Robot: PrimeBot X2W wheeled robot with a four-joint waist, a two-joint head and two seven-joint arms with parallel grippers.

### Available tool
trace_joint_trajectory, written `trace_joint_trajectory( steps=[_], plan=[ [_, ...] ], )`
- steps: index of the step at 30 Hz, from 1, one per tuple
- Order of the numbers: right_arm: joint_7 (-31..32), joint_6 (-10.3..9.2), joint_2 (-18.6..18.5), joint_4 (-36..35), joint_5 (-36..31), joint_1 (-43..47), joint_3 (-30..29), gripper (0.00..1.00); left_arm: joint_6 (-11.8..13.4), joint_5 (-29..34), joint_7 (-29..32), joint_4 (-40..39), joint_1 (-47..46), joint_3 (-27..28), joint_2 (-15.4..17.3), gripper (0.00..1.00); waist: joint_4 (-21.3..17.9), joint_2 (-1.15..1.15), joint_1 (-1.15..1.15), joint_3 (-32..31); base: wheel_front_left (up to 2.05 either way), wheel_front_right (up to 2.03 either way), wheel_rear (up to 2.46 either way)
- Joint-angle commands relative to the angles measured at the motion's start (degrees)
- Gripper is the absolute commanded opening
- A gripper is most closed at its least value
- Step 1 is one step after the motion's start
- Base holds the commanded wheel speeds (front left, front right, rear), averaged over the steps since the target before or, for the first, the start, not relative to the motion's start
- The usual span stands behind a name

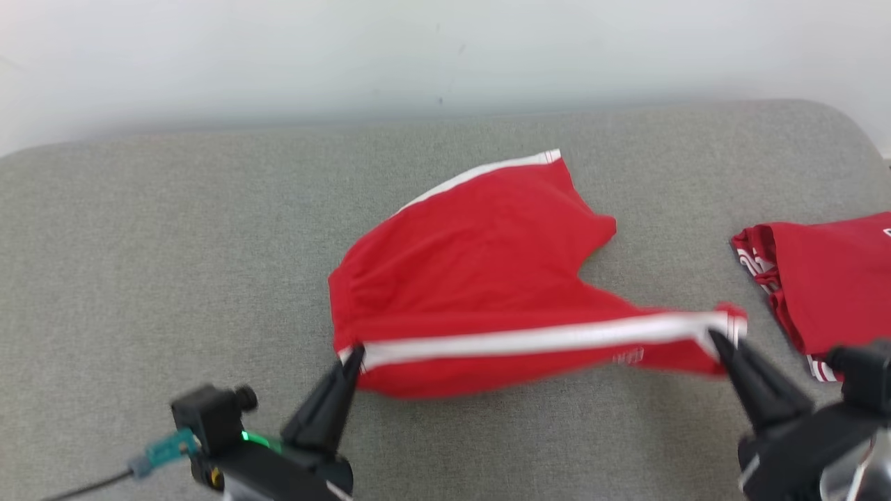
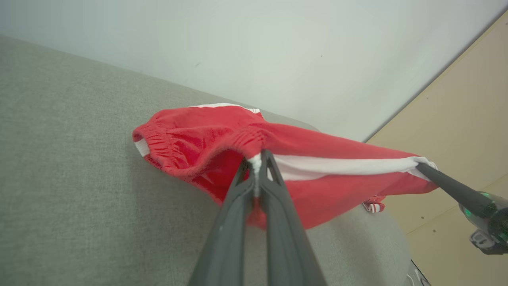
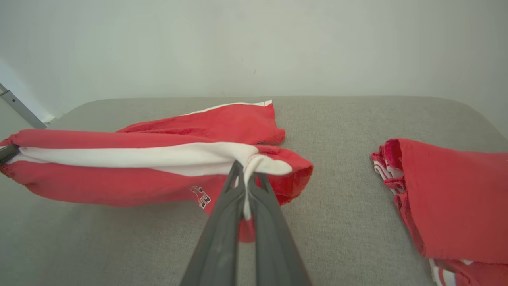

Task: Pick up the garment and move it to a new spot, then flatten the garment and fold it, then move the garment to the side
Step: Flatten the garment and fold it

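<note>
Slippage is looming as the main risk: the left gripper (image 1: pixel 353 356) is pinching the waistband of the red shorts (image 1: pixel 473 278) and the right gripper (image 1: pixel 720 341) the leg hem, both clamped shut on a thin nip of white stripe (image 1: pixel 536 339). With the near leg stretching taut above the grey cushion (image 1: pixel 139 243) and the far leg lying on it, an uneven pull could be yanking one corner free.

Bright even light, soft focus
You get faint shadow under the red shorts (image 1: pixel 473 278); your head view looks blurred, wrist views curve at their edges.
</note>
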Motion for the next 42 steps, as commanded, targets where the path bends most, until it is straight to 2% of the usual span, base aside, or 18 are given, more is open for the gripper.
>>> trace_joint_trajectory(
  steps=[1,9,17,23,32,37,42],
  plan=[
    [0.7,-0.16,0.7,-0.5,0.7,1.3,-0.3,0.00,0.4,0.5,0.1,-0.4,1.3,-0.2,0.3,0.00,0.2,0.00,0.01,-0.6,0.00,0.00,0.00],
    [10.3,-0.16,1.1,-1.6,6.9,10.8,1.4,0.00,3.3,-0.2,2.0,-0.7,8.3,-2.7,1.8,0.00,-0.2,0.00,0.01,-2.3,0.00,0.00,0.00],
    [19.8,-0.16,2.4,-2.1,10.0,17.4,-1.4,0.00,5.5,-1.6,6.3,-1.6,13.1,-5.6,3.6,0.00,-0.4,0.00,0.01,-3.0,0.00,0.00,0.00],
    [20.3,-0.16,1.4,-3.9,8.7,16.2,-2.7,0.00,6.7,-2.9,5.3,-3.4,14.1,-4.4,3.1,0.00,-0.1,0.00,0.01,-2.8,0.00,0.00,0.00],
    [13.6,-0.16,-4.8,1.4,6.3,3.5,1.0,0.00,6.3,-0.6,1.0,-2.1,7.3,-1.7,-0.6,0.00,1.7,0.00,0.01,-0.4,0.00,0.00,0.00],
    [10.1,-0.16,-8.5,8.0,6.7,-7.7,6.6,0.00,5.7,0.8,0.1,1.3,1.3,-0.8,-3.4,0.00,2.7,0.00,0.01,1.8,0.00,0.00,0.00],
    [7.0,-0.16,-10.7,15.0,7.3,-19.7,13.0,0.00,6.8,1.7,-0.4,5.9,-4.3,0.1,-6.4,0.00,3.7,0.00,0.01,4.5,0.00,0.00,0.00]
  ],
)
